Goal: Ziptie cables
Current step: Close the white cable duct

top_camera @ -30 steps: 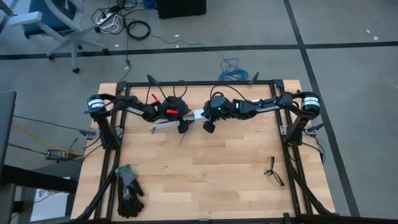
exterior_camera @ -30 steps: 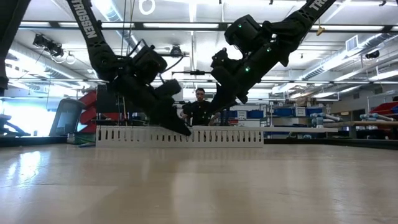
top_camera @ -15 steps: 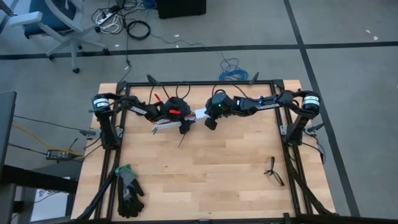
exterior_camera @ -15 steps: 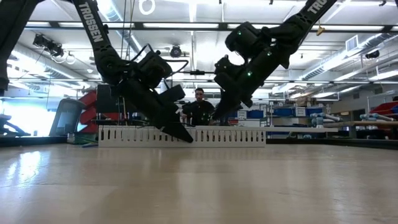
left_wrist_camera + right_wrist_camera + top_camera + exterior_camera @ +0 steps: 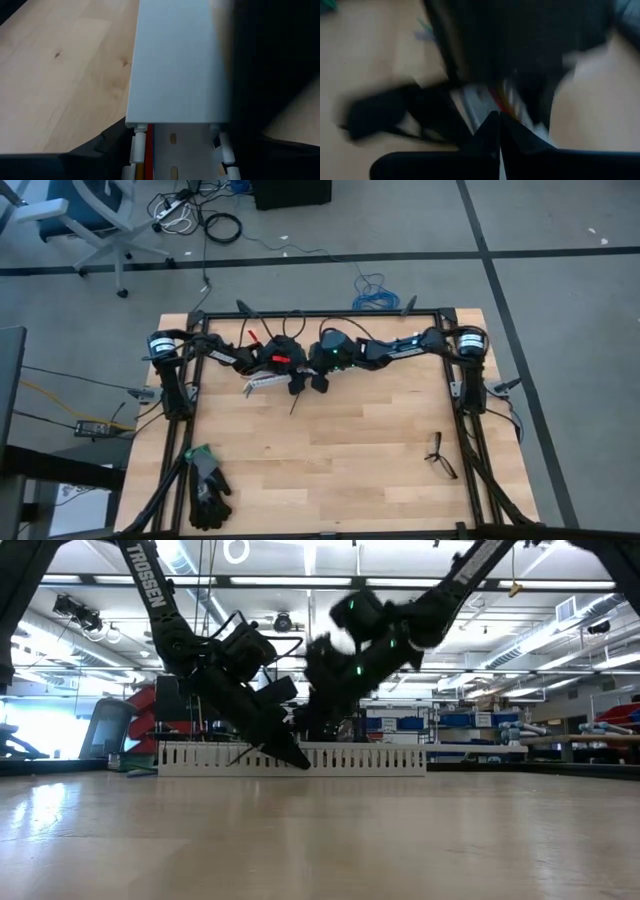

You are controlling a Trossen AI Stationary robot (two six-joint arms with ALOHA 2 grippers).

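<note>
Progress early: cables point(image 5: 141, 167) sit in white duct point(image 5: 179, 65) under left tool point(image 5: 296, 385), grip unclear. Right tool point(image 5: 318, 381) pressed together beside it. Black ziptie point(image 5: 292, 406) sticking out at left tool, nothing tied.

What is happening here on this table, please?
Two robot arms work close together at the far side of the wooden table. The left gripper is down at a white slotted strip, with coloured wires visible at it in its wrist view. The right gripper, shut, is right beside it. Gloves and spectacles lie unused near the front.
</note>
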